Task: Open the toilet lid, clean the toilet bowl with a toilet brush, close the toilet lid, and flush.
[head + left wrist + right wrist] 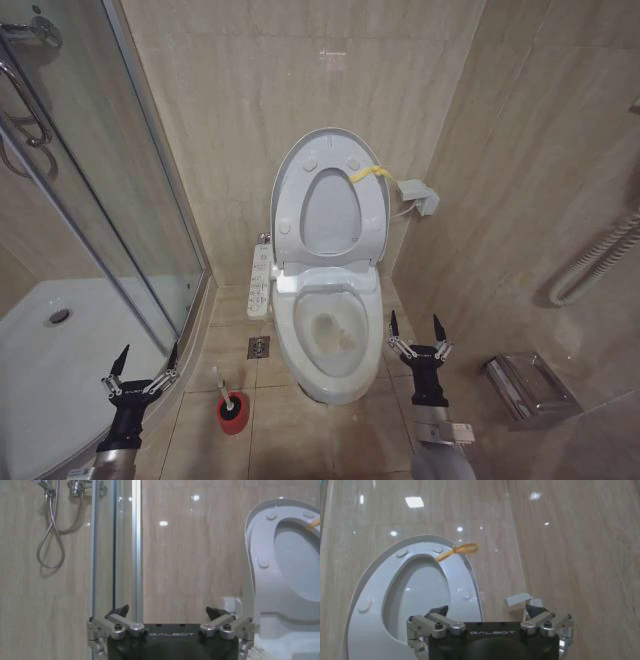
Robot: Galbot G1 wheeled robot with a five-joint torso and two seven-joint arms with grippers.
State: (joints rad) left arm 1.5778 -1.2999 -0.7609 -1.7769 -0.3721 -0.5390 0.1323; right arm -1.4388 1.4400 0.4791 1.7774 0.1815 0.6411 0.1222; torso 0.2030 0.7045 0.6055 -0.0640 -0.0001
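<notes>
Two tools are seen held low in front of the toilet, one at each side. The left tool (146, 363) is poised above the floor near the shower tray (90, 345), its fingers spread and nothing held between them; the right tool (416, 331) is kept just beside the right flank of the toilet bowl (330, 385), likewise spread and empty.

The toilet lid (331, 200) is found already raised, leaned back against the tiled wall together with the seat ring, so that the bowl's basin is laid open from above. The yellow strap (368, 174) tied at the lid's rim is judged to be there as a loop by which the lid can be pulled up or down. In the right wrist view the upright lid (415, 592) and its strap (457, 551) are seen straight ahead of the right tool (487, 612).

The toilet brush (222, 385) is left standing, slightly tilted, in its red holder (234, 412) on the floor, between the left tool and the bowl's pedestal, touched by neither tool. The left tool is the nearer one, which is judged to suit it for taking the handle. The opening step appears done; brushing, closing and flushing are judged not yet begun.

In the left wrist view the left tool (170, 615) is faced toward the wall, with the shower's glass frame (136, 547) and the lid (260, 555) beyond.
</notes>
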